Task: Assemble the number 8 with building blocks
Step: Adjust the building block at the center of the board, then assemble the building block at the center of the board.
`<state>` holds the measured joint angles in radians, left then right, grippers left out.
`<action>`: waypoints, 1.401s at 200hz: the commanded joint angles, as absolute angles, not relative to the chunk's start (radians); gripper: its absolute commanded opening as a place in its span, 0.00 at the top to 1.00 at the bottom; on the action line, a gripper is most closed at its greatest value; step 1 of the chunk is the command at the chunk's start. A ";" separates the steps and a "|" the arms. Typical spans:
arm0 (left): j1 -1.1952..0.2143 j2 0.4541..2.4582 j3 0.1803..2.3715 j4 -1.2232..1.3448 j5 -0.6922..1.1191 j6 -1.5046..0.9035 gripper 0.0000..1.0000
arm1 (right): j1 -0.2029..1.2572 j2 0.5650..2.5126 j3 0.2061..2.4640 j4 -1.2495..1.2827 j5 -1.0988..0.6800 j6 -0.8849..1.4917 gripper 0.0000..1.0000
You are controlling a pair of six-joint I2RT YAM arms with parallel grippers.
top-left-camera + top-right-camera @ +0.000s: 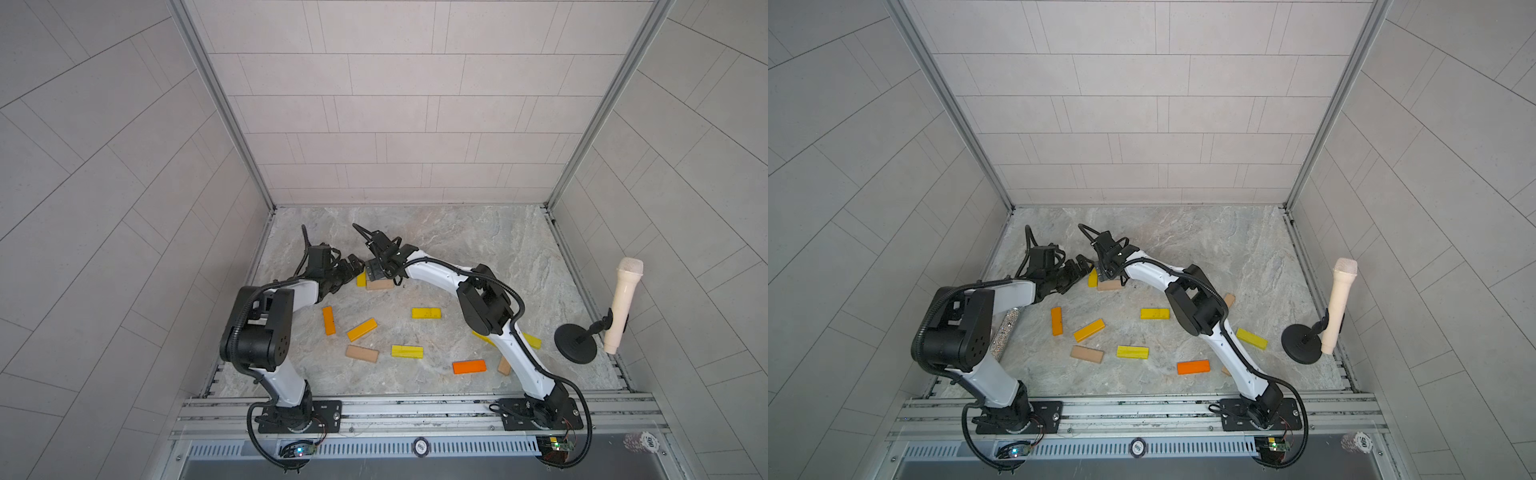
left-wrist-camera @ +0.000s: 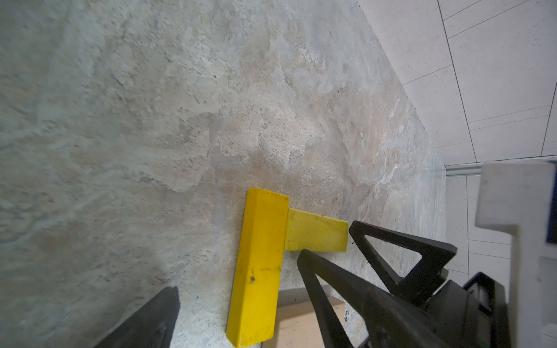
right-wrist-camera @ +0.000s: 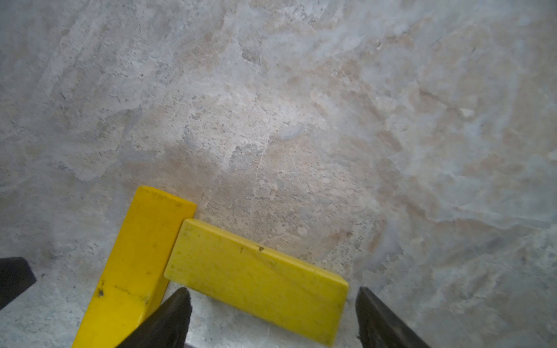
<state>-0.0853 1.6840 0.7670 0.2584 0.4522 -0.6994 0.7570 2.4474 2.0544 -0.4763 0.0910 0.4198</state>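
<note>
The number 8 (image 2: 286, 232) is starting at ten o'clock on the table (image 1: 457, 249): pale yellow bar (image 2: 316, 230) butting yellow bar (image 2: 259, 265). I'm hovering the right gripper (image 3: 271, 290), released, at the pale one, with the left gripper (image 1: 356, 266) gaping alongside. A stray brush from either could be knocking that corner askew.

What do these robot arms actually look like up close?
The left arm and right arm have white tubular links, chunky black joint housings and black ribbed cables looping alongside. The right tool has black pointed fingers with triangular cut-outs.
</note>
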 commanded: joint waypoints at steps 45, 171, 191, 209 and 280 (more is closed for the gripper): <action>-0.084 1.672 0.737 0.272 0.453 -0.679 0.00 | 0.770 2.359 1.982 -0.426 0.074 0.410 0.12; -0.165 1.332 0.718 -0.387 0.097 -0.549 0.00 | 0.799 1.901 1.418 -0.152 -0.007 0.375 0.08; -0.173 1.272 0.686 -0.438 0.057 -0.590 0.00 | 0.801 1.798 1.301 -0.108 -0.019 0.379 0.07; -0.174 1.213 0.651 -0.464 0.050 -0.599 0.00 | 0.801 1.703 1.194 -0.078 -0.021 0.386 0.07; -0.175 1.134 0.618 -0.566 -0.044 -0.607 0.01 | 0.799 1.381 0.960 -0.121 0.024 0.414 0.01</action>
